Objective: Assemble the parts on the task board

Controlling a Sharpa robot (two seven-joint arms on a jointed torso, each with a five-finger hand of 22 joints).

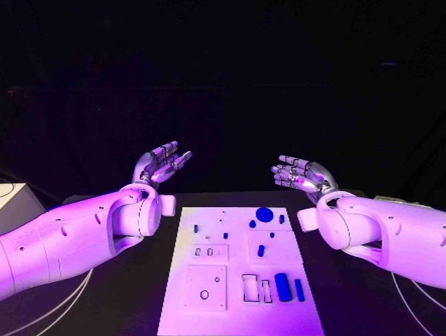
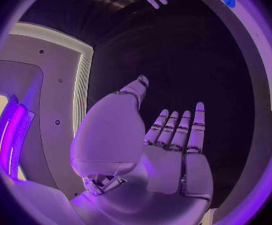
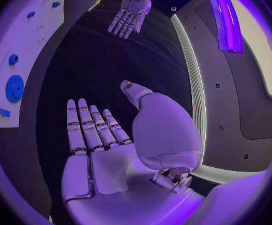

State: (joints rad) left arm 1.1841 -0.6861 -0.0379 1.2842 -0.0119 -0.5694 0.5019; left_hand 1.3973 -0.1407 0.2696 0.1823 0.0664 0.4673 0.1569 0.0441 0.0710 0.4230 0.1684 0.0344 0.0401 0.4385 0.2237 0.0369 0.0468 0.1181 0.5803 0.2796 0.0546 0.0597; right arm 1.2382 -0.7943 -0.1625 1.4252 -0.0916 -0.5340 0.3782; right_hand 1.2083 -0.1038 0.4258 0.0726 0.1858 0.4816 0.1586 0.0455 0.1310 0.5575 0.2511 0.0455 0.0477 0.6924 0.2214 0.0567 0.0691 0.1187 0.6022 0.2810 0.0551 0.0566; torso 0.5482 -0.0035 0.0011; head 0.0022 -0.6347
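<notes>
Both hands hang spread and empty above the table's far edge, the left hand (image 1: 160, 165) and the right hand (image 1: 304, 174) flanking the board (image 1: 241, 318), palms turned inward. The board lies in the middle of the table, its blue parts untouched: a round disc (image 1: 264, 214) near the far edge, a long peg (image 1: 282, 283) and a slim bar (image 1: 300, 289) towards the near right corner. Assembly appears not yet begun. A likely next move would call for one hand to descend to the board and pinch a loose part for seating in its slot.
</notes>
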